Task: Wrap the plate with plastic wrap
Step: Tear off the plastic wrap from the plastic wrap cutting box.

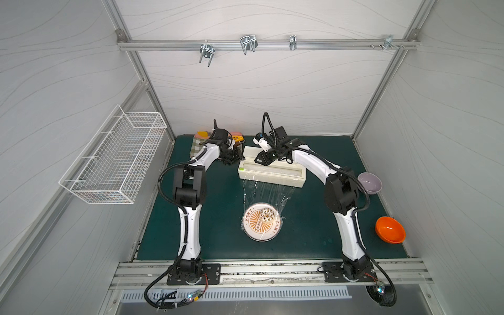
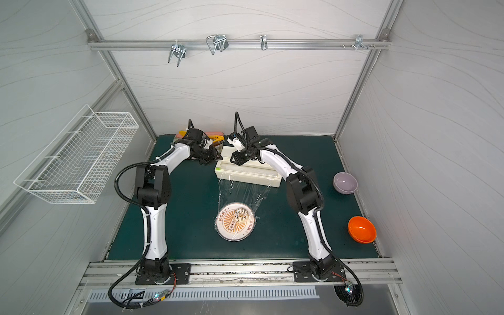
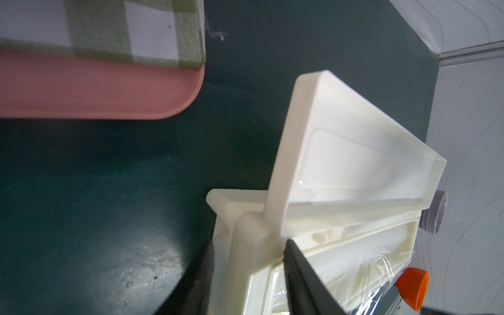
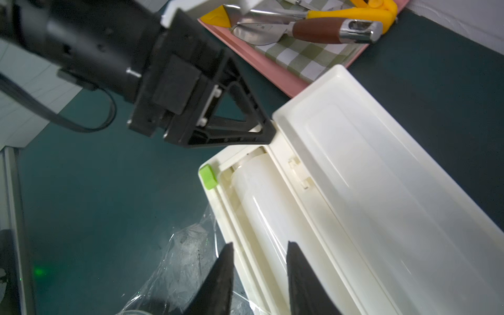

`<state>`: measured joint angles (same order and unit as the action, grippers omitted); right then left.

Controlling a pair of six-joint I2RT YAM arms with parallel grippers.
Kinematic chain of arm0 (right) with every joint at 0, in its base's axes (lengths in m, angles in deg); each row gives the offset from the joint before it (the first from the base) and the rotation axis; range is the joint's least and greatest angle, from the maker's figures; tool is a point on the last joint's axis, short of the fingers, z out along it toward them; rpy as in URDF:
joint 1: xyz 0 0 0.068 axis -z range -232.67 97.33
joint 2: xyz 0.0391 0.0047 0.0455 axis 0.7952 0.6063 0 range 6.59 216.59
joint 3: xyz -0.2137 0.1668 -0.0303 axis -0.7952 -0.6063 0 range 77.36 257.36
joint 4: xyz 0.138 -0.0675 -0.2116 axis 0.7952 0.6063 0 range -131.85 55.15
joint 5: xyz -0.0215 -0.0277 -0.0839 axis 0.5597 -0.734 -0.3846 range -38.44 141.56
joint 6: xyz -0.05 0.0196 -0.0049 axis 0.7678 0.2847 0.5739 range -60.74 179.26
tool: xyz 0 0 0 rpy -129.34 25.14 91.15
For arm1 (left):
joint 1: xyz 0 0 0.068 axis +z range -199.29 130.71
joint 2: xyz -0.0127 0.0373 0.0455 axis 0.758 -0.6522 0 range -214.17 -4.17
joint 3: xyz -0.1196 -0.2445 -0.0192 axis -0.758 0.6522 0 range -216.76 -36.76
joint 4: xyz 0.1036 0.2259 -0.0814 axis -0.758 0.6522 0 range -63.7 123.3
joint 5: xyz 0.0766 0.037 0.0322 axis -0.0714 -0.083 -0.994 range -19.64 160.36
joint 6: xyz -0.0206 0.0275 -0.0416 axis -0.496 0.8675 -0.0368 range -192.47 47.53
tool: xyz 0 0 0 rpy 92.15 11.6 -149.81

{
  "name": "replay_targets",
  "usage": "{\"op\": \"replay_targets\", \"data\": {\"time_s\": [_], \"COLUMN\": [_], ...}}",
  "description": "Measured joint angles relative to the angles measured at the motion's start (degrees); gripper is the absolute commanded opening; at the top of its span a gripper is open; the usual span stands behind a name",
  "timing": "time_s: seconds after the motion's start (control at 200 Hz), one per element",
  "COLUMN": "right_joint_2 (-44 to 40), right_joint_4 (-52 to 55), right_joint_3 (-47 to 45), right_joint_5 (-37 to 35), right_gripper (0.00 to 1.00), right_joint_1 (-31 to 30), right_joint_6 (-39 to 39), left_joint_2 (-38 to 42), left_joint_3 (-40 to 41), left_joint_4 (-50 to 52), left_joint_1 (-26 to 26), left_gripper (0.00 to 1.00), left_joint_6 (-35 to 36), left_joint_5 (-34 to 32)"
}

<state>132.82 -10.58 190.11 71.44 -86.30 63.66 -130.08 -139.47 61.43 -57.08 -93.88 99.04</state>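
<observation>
In both top views the plate (image 1: 261,221) (image 2: 236,221) lies mid-mat with a small food piece on it. The plastic wrap (image 1: 266,191) runs as a crinkled sheet from the cream dispenser box (image 1: 272,176) down over the plate. The box lid (image 4: 381,177) stands open and the roll (image 4: 261,196) shows. My left gripper (image 3: 249,242) is open, its fingers astride the box's hinge-end corner. My right gripper (image 4: 260,243) is open above the box's front rail, with one finger over the loose wrap (image 4: 185,259) and the other over the roll. A green slider (image 4: 207,177) sits at the rail's end.
A pink tray (image 4: 275,76) with a checked cloth, scissors and a metal tool lies behind the box at the back left. A lilac bowl (image 1: 369,182) and an orange bowl (image 1: 390,229) stand along the right wall. A wire basket (image 1: 114,158) hangs on the left wall.
</observation>
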Motion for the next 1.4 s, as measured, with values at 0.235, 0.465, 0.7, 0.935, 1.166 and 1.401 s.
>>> {"op": "replay_targets", "data": {"time_s": [0.235, 0.465, 0.7, 0.935, 1.166, 1.401], "right_joint_2": [-10.99, -17.07, -13.57, -11.32, -11.76, -11.96], "right_joint_4": [1.31, 4.07, 4.37, 4.17, 5.66, 8.11], "right_joint_3": [-14.97, -22.16, -21.73, -18.88, -18.43, -11.15], "right_joint_5": [-13.35, -19.21, -18.45, -17.27, -24.20, -33.59], "right_gripper": [0.56, 0.57, 0.53, 0.54, 0.63, 0.53], "right_joint_1": [6.27, 12.41, 13.70, 15.02, 13.73, 4.04], "right_joint_6": [-10.93, -16.59, -18.51, -19.45, -19.06, -8.81], "left_joint_2": [4.07, 4.48, 3.63, -0.17, -0.02, 0.96], "left_joint_3": [3.43, 6.19, 5.53, 0.07, 0.22, 1.62], "left_joint_4": [0.66, 0.52, 1.49, 2.08, 2.47, 2.25], "left_joint_1": [1.16, 1.03, -0.26, -0.74, -0.22, 0.59], "left_gripper": [0.56, 0.59, 0.43, 0.37, 0.48, 0.48], "left_joint_6": [1.11, 2.97, 4.92, 5.20, 4.87, 5.09], "left_joint_5": [0.07, 0.07, 0.15, 0.92, 1.40, 2.10]}}
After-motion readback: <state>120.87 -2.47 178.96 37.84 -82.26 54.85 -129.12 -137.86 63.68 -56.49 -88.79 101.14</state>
